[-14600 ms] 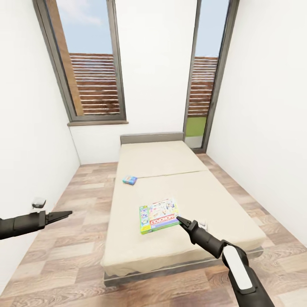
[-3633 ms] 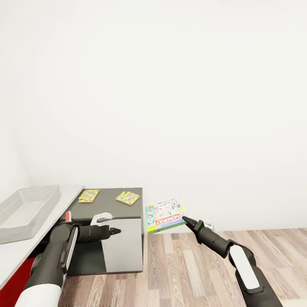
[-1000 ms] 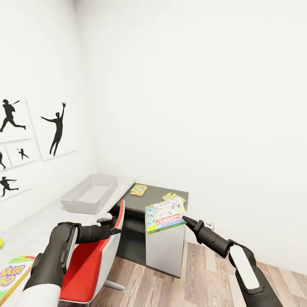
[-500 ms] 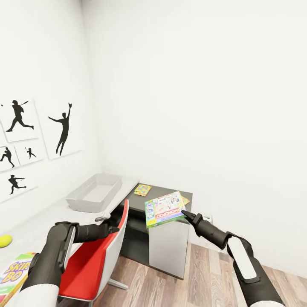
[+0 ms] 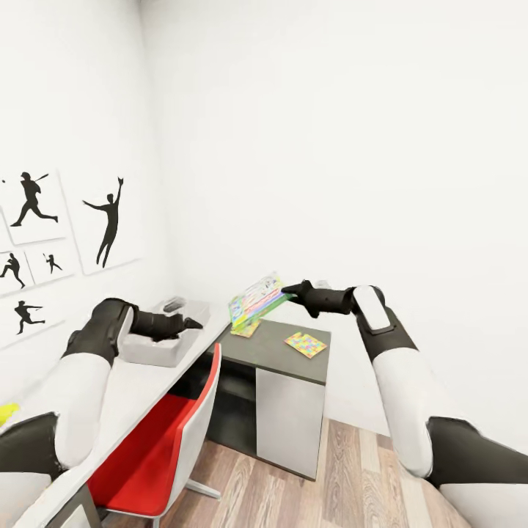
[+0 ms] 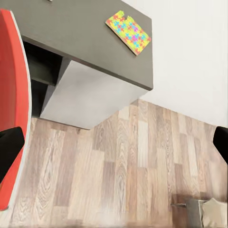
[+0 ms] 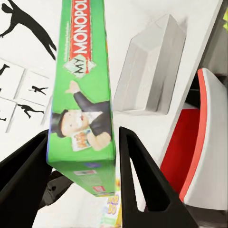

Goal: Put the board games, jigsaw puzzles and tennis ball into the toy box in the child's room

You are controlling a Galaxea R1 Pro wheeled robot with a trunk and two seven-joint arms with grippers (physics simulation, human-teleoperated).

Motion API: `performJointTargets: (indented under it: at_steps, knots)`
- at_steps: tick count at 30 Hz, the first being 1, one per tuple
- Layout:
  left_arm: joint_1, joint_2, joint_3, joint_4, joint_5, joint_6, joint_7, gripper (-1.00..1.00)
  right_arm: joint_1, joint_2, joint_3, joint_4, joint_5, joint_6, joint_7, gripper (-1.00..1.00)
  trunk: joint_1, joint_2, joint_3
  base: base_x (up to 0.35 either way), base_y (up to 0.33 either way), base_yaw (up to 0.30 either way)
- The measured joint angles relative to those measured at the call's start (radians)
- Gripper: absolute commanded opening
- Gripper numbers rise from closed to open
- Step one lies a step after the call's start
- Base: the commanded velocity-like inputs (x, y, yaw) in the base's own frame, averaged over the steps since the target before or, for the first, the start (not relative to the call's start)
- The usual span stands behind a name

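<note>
Right gripper (image 5: 287, 290) pinching Monopoly board game (image 5: 255, 300), 12 o'clock of jigsaw puzzle (image 5: 305, 343); right wrist view adds box edge artwork. Left gripper (image 5: 192, 323): grip state unclear.

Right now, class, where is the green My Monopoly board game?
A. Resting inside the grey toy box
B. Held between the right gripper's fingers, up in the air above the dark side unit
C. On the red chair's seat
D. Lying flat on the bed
B: the right gripper is shut on the My Monopoly board game, holding it tilted in the air above the dark side unit, short of the toy box.
</note>
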Motion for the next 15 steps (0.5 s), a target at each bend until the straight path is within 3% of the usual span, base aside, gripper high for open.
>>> performJointTargets:
  at_steps: [1, 5, 7, 12, 15]
  knots:
    - [-0.054, 0.013, 0.001, 0.070, 0.001, -0.002, 0.001, 1.00, -0.038, 0.005, 0.001, 0.061, 0.006, -0.001, -0.011, -1.00, 0.000, 0.000, 0.000, 0.000, 0.000, 0.000]
    - [-0.149, 0.035, 0.000, 0.171, -0.004, -0.005, 0.022, 1.00, -0.095, 0.011, 0.001, 0.151, 0.005, -0.011, -0.026, -1.00, 0.000, 0.000, 0.000, 0.000, 0.000, 0.000]
    - [-0.189, 0.041, 0.000, 0.200, -0.005, -0.006, 0.078, 1.00, -0.112, 0.012, 0.001, 0.177, 0.007, -0.018, -0.030, -1.00, 0.000, 0.000, 0.000, 0.000, 0.000, 0.000]
    - [-0.221, 0.038, 0.001, 0.217, 0.001, -0.004, 0.246, 1.00, -0.122, 0.012, 0.003, 0.190, 0.009, -0.014, -0.033, -1.00, 0.000, 0.000, 0.000, 0.000, 0.000, 0.000]
    - [-0.226, 0.039, 0.000, 0.219, 0.004, -0.004, 0.286, 1.00, -0.123, 0.011, 0.004, 0.191, 0.010, -0.012, -0.033, -1.00, 0.000, 0.000, 0.000, 0.000, 0.000, 0.037]
